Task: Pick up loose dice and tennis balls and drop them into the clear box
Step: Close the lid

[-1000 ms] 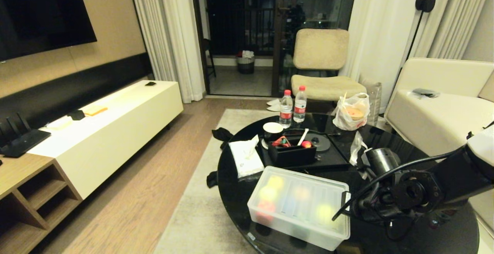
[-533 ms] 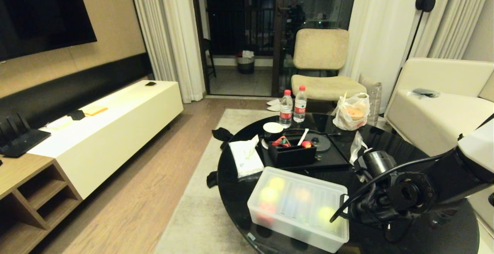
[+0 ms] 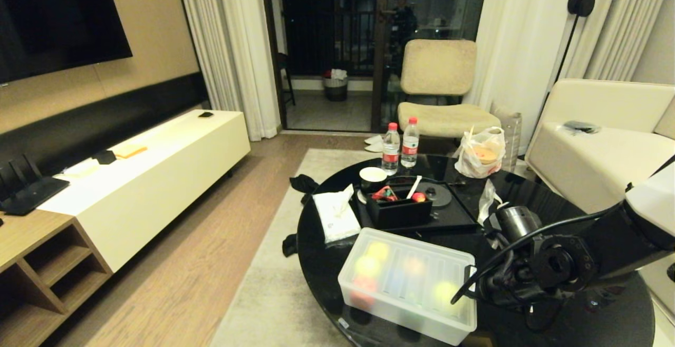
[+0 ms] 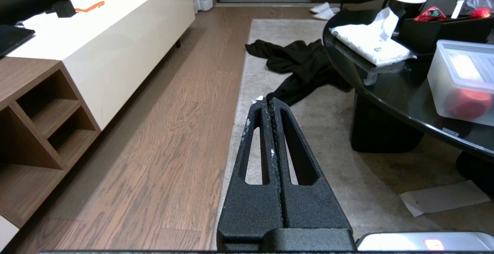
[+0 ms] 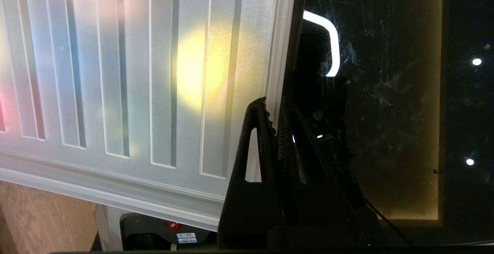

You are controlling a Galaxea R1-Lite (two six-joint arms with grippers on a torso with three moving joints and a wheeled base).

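Note:
The clear box [image 3: 408,283] stands on the near part of the round black table [image 3: 327,262] with its ribbed lid [image 5: 115,72] on. Tennis balls show through it as yellow-green blurs [image 3: 377,249] [image 3: 444,290] [image 5: 200,66], beside a red shape [image 4: 469,103]. I cannot make out the dice. My right gripper [image 5: 274,105] is shut, its tips at the lid's right rim; it sits at the box's right side [image 3: 472,283]. My left gripper [image 4: 268,100] is shut and empty, parked low over the rug left of the table.
Behind the box are a black organiser box [image 3: 399,207] on a tray, a tissue pack [image 3: 335,215], a cup [image 3: 373,176], two water bottles [image 3: 391,149] and a plastic bag [image 3: 480,154]. Dark clothing [image 4: 301,59] and a paper [image 4: 444,198] lie on the rug.
The right arm has sunk very slightly at the box's right side. The box and everything else on the table stay put.

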